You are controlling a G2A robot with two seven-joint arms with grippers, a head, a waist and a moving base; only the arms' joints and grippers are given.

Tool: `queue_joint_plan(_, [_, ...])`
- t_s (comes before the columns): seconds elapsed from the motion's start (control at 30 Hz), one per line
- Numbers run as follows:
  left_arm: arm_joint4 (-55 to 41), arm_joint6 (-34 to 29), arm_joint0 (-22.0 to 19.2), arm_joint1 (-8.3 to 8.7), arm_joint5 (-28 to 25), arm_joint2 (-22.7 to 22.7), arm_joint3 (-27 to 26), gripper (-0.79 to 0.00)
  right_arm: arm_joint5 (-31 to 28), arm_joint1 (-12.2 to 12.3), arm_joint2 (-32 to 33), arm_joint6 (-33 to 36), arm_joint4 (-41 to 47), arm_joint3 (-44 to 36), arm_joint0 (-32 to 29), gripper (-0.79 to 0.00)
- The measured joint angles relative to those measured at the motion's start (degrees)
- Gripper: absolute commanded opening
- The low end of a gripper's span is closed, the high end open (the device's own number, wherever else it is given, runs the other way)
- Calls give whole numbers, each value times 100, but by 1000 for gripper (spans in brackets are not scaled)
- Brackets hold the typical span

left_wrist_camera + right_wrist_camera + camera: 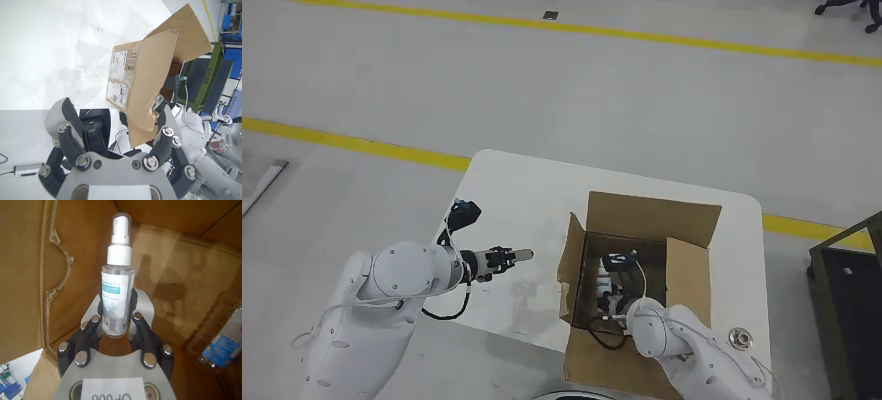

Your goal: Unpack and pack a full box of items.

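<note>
In the box [28, 256], the right claw [117, 311] was clamped on the spray bottle [116, 285], its long axis running straight outward; the left claw [116, 109] gaped over the counter [47, 56].

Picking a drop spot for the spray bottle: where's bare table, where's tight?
Bare table between its far edge, the box and the left gripper. Crowded inside the box: right gripper holding the spray bottle, plastic bottle beside.
</note>
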Motion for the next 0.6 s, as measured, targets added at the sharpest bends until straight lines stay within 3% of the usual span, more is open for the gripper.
queue_joint_plan(0.2, [0, 0, 0, 0, 0, 0, 0, 0, 175, -146, -243, -56, 87, 459, 293, -785])
queue_joint_plan(0.23, [0, 0, 0, 0, 0, 0, 0, 0, 176, -166, -275, -58, 98, 522, 332, -757])
queue_joint_plan(0.27, [0, 0, 0, 0, 0, 0, 0, 0, 181, -191, -313, -60, 116, 606, 379, -616])
queue_joint_plan(0.3, [0, 0, 0, 0, 0, 0, 0, 0, 189, -209, -340, -60, 133, 662, 408, -539])
queue_joint_plan(0.4, [0, 0, 0, 0, 0, 0, 0, 0, 208, -261, -389, -86, 185, 813, 486, -419])
queue_joint_plan(0.6, [0, 0, 0, 0, 0, 0, 0, 0, 229, -307, -365, -147, 147, 944, 541, -394])
